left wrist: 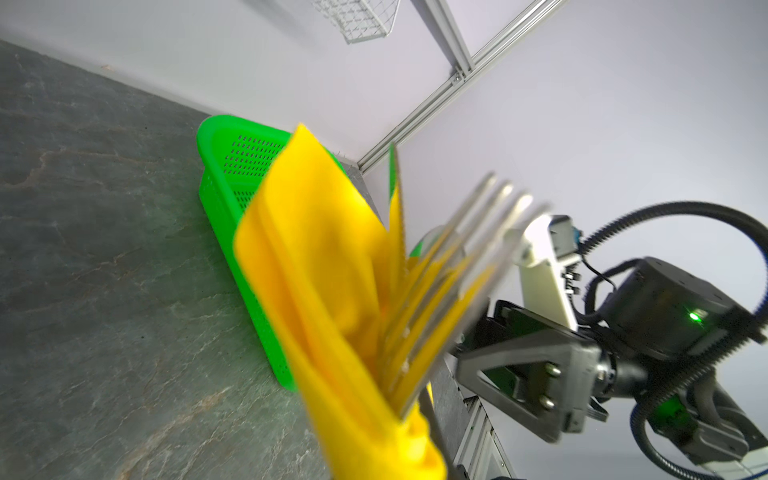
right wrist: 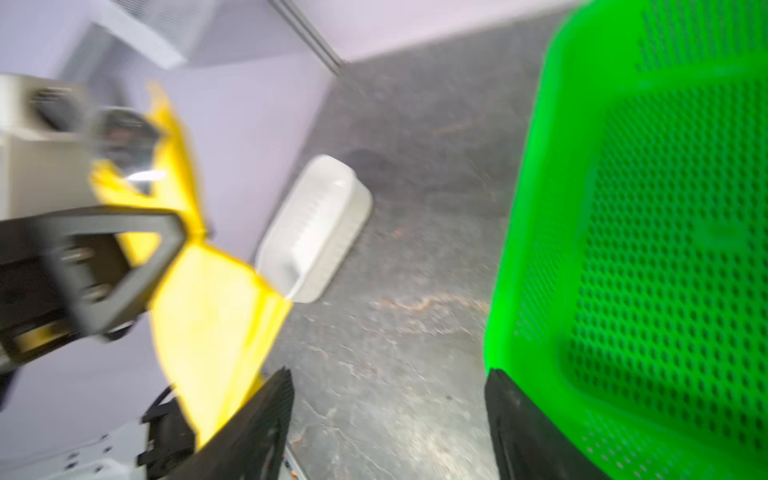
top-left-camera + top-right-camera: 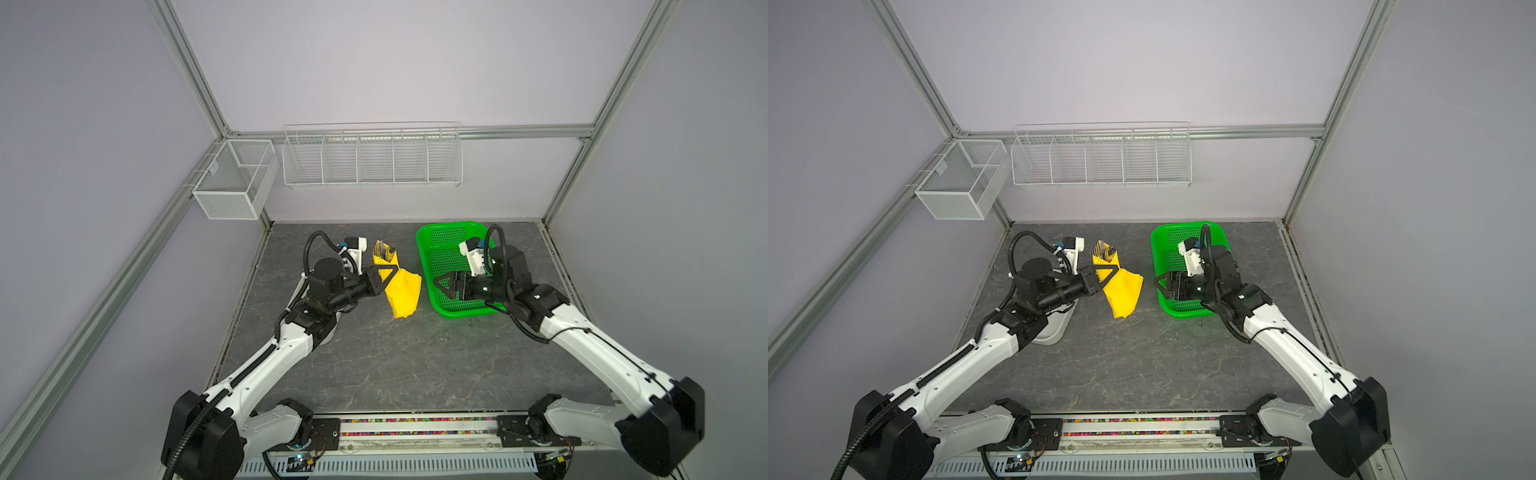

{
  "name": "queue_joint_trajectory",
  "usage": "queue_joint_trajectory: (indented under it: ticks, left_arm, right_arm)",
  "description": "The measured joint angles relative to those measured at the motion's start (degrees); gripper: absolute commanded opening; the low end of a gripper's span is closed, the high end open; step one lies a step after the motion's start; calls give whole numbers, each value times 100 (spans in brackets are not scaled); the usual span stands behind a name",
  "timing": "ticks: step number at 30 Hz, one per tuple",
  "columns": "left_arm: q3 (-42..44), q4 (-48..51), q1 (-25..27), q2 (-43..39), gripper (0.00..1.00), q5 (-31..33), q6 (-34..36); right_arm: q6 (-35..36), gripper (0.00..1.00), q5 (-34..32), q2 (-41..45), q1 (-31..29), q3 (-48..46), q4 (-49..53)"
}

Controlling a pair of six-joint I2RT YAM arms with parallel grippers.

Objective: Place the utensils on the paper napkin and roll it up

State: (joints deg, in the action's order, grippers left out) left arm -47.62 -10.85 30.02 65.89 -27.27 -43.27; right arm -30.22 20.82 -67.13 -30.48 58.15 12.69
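Yellow paper identifies the napkin (image 3: 402,293) (image 3: 1123,296) (image 1: 316,257) (image 2: 208,324). It is held left of the basket (image 3: 424,257) (image 3: 1153,249) (image 1: 216,178) (image 2: 540,208), apart from its rim.

Arm pose:
- The left arm reaches forward with its wrist turned toward the basket. The left gripper (image 3: 394,273) (image 3: 1113,273) is clamped across the middle of the napkin.
- The right arm extends over the basket with its wrist level. The right gripper (image 3: 435,281) (image 3: 1156,283) (image 2: 390,415) points away from the basket toward the napkin, above the basket's left rim. Its jaws stand wide apart with nothing between them.

Task items:
- The napkin is folded into a loose, creased wrap, raised above the table (image 3: 395,365).
- One end tilts away from the basket's near side. The other end hangs lower and fans out.
- The utensils (image 3: 384,251) (image 3: 1105,251) (image 1: 478,232) sit inside the wrap. Fork tines and a rounded silver end protrude from its far end.
- The wrist views are blurred, so finer detail is not readable.

Surroundings:
- A white tray (image 3: 1054,328) (image 2: 320,228) lies on the table farther left of the basket, partly under the left arm.
- Wire racks (image 3: 372,156) hang on the wall behind the basket.
- The basket interior shows only green perforated plastic.
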Motion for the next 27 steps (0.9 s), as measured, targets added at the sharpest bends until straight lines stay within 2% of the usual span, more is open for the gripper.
queue_joint_trajectory:
  ticks: [1,2,4,12,20,27]
  left_arm:
    - [-87,-7,0,0,0,-9,-13]
    - [-179,-46,-2,0,1,-31,-61]
    - [-334,-136,0,0,0,-94,-170]
    - [-822,-258,0,0,0,-286,-538]
    - [-907,-247,0,0,0,-326,-695]
    - [-907,-164,0,0,0,-321,-726]
  right_arm:
    - [-85,99,251,96,-4,-44,-278]
    - [-146,93,474,131,-15,-70,-505]
    - [-236,90,800,120,-63,-131,-835]
    - [-280,89,1596,-116,-422,-131,-1333]
    - [-304,89,1947,-461,-678,205,-1849]
    - [-299,89,2048,-586,-776,315,-1856]
